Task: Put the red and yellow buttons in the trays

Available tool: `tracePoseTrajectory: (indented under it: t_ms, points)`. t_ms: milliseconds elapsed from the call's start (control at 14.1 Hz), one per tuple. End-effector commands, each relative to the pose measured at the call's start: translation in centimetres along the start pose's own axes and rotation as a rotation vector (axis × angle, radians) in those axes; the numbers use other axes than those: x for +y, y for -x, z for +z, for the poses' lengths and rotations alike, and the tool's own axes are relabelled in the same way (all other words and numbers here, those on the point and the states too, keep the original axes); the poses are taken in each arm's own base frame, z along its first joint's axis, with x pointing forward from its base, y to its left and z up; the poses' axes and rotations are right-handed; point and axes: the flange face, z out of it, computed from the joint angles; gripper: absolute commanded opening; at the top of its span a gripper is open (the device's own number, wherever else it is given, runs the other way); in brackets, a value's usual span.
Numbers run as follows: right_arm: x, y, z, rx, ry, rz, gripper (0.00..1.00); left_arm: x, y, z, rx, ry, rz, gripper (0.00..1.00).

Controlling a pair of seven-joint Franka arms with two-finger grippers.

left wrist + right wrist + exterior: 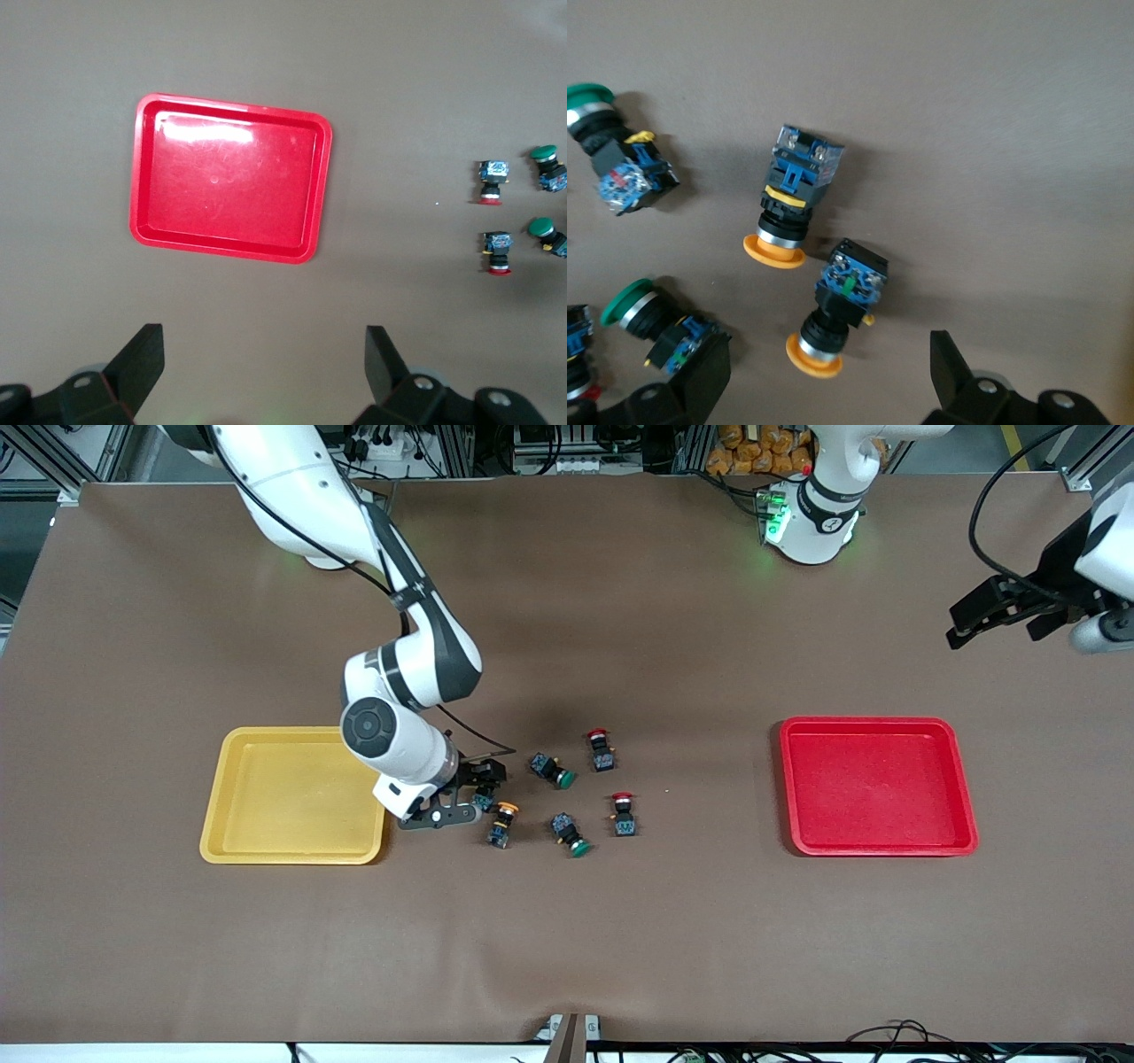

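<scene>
Presently, right gripper (472, 798) fingers apart over yellow buttons (792, 198) beside yellow tray (292, 794), possibly touching none, left gripper (997, 615) spread, moving high up near red tray (232, 177).

High front camera facing the robots across the brown table (620, 921), left wrist camera looking down from well above the shallow red plastic tray (232, 178), right wrist camera close over yellow-capped push-button switches (793, 204), all sharing the switch cluster.
</scene>
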Motion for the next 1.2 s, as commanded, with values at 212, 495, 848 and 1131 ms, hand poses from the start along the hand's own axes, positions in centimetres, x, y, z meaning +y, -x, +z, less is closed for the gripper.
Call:
tracePoseTrajectory:
  t_ms: [212, 495, 848, 1131]
  points:
    - [-1.9, 1.4, 5.6, 0.010, -0.022, 0.031, 1.00, 4.6, -2.7, 5.8, -0.070, -0.002, 0.054, 1.00]
    - [-1.1, 1.4, 7.0, 0.002, -0.008, 0.014, 0.80, 7.7, -4.6, 9.9, -0.065, 0.003, -0.001, 1.00]
    - [-0.5, 1.1, 7.0, -0.003, -0.007, 0.024, 0.00, 13.8, -6.1, 15.8, -0.046, 0.024, -0.069, 1.00]
    - [0.7, 0.0, 5.0, -0.024, -0.019, 0.014, 0.00, 20.5, -5.8, 22.4, -0.038, 0.016, -0.155, 1.00]
